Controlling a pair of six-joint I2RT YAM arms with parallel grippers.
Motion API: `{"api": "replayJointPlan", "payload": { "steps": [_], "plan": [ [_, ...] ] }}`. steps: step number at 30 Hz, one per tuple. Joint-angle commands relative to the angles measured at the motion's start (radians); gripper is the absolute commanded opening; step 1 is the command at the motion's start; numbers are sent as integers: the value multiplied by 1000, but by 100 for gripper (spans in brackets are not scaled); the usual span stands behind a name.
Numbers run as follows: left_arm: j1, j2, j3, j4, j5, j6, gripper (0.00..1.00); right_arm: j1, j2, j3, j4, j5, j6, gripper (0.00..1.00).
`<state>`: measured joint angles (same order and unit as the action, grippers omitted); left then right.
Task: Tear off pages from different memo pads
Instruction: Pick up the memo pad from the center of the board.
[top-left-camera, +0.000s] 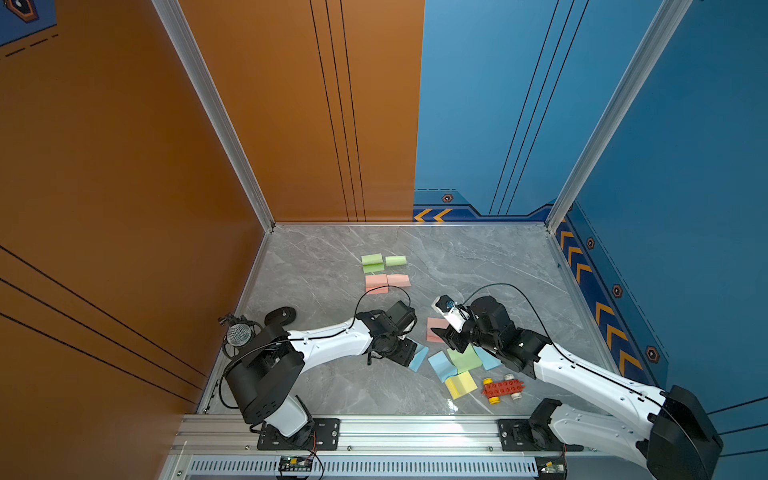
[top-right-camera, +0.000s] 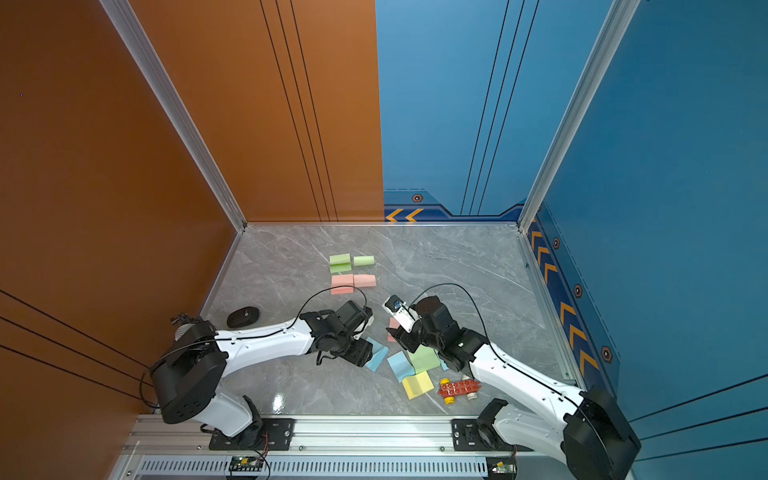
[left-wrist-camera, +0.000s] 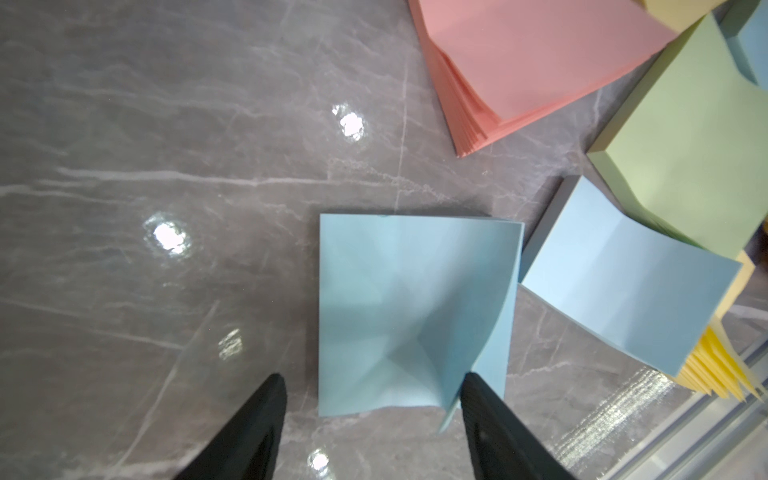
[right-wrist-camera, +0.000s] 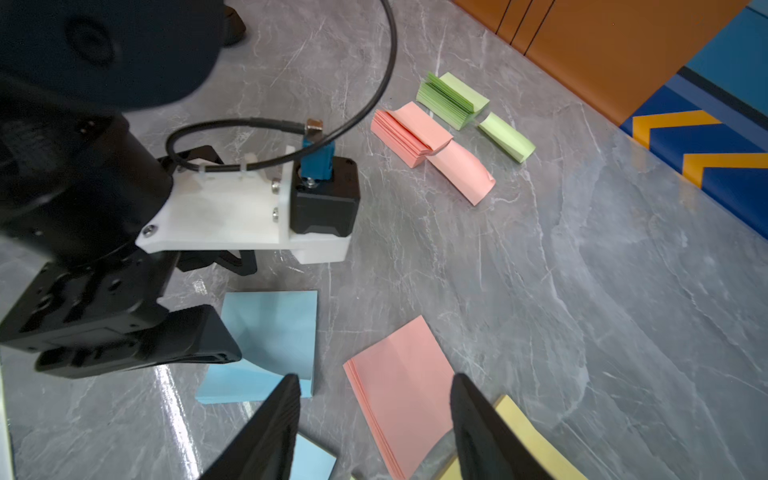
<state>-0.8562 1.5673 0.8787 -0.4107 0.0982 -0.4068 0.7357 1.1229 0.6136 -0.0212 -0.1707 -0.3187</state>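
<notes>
Our left gripper (left-wrist-camera: 370, 376) hangs open over the blue pad (left-wrist-camera: 415, 270), one finger just beside its lifted top page (left-wrist-camera: 457, 324). We'd pinch only that curled corner, then peel slowly. The right gripper (right-wrist-camera: 374, 376) is open too, held well above the table. Better to press the blue pad down, we judge.

The grey marbled worktop (top-left-camera: 324, 386) is carrying blocks of paper and loose sheets. At the back, a green pad (top-left-camera: 372, 262) and a pink pad (top-left-camera: 376, 283) are lying just beside each other, each with a curled sheet alongside: a green sheet (top-left-camera: 395, 260) and a pink sheet (top-left-camera: 399, 280). Nearer, a blue pad (top-left-camera: 419, 358), a second pink pad (top-left-camera: 435, 328) and an overlapping heap of pads (top-left-camera: 464, 358) are sitting near a red toy car (top-left-camera: 502, 388). A black oval thing (top-left-camera: 280, 316) is resting at the left.
</notes>
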Motion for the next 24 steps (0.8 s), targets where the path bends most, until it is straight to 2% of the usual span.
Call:
{"api": "replayJointPlan", "payload": {
  "steps": [1, 4, 12, 19, 24],
  "plan": [
    [10, 10, -3, -7, -6, 26, 70, 16, 65, -6, 76, -35, -273, 57],
    [10, 10, -6, -7, -8, 30, 70, 24, 107, -20, 97, -20, -362, 58],
    [8, 25, 3, -7, 6, 49, 70, 107, 184, 4, 3, 173, -512, 56],
    [8, 22, 8, -7, 17, 60, 70, 130, 215, -14, 40, 208, -531, 53],
    [8, 20, 9, -7, 17, 63, 70, 185, 272, -12, 64, 233, -562, 51]
  ]
}}
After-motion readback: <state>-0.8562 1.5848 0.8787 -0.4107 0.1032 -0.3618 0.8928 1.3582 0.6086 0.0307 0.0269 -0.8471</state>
